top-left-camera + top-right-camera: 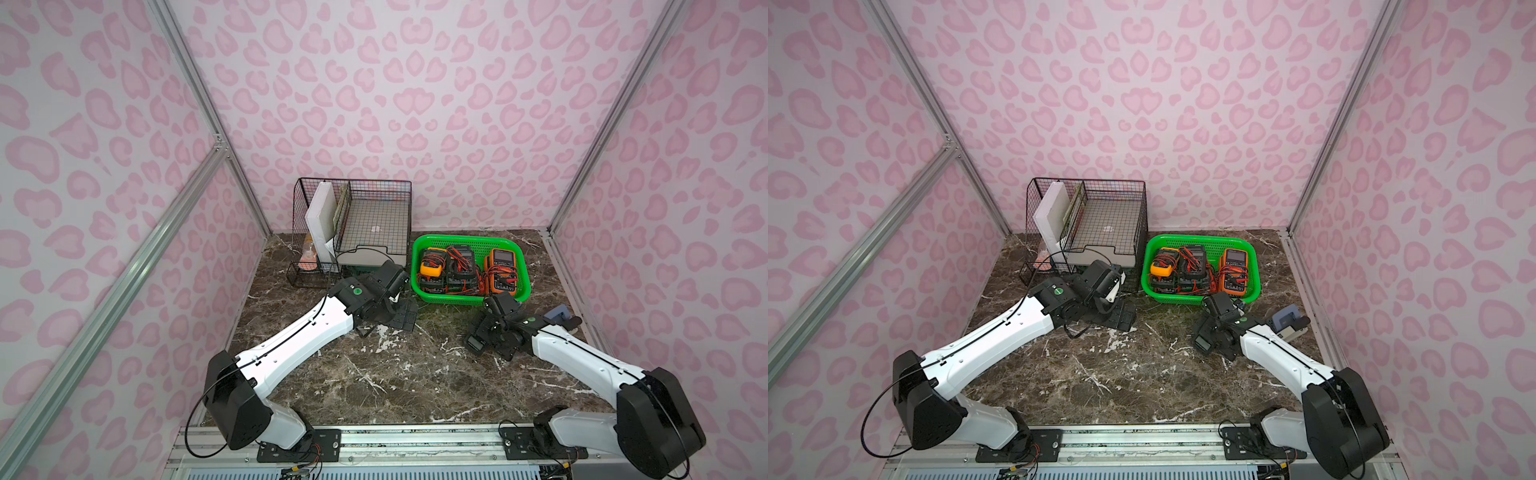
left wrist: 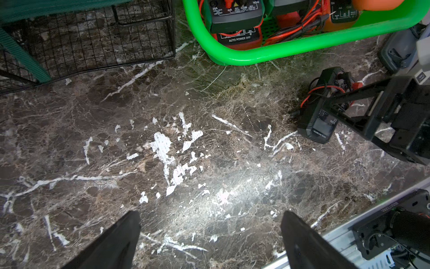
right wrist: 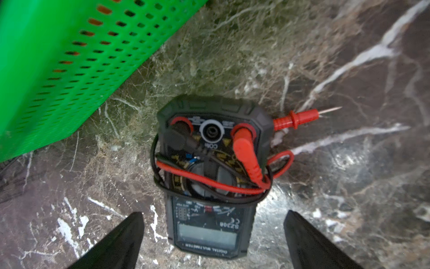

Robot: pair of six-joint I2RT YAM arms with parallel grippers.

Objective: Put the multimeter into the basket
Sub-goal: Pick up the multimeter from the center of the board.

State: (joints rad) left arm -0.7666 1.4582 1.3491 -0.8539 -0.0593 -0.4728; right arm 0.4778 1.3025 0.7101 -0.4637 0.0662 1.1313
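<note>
Multimeter (image 3: 209, 177) lies flat on the tabletop (image 3: 349, 186), near the green basket (image 3: 58, 58) but outside it. Right claw (image 3: 213, 216) hangs over the display end, jaws wide, holding nothing. Left claw (image 2: 209, 214) is wide too, empty, over bare tabletop. Risks: the test leads (image 3: 209, 184) are wrapped loosely round the body and the red probe (image 3: 300, 118) sticks out sideways, so either could snag the basket rim or slip loose on the lift. A grip at the display end is off-centre, so the meter may tip. Several meters (image 1: 459, 266) crowd the basket, leaving little room. One landing on top could slide off.
</note>
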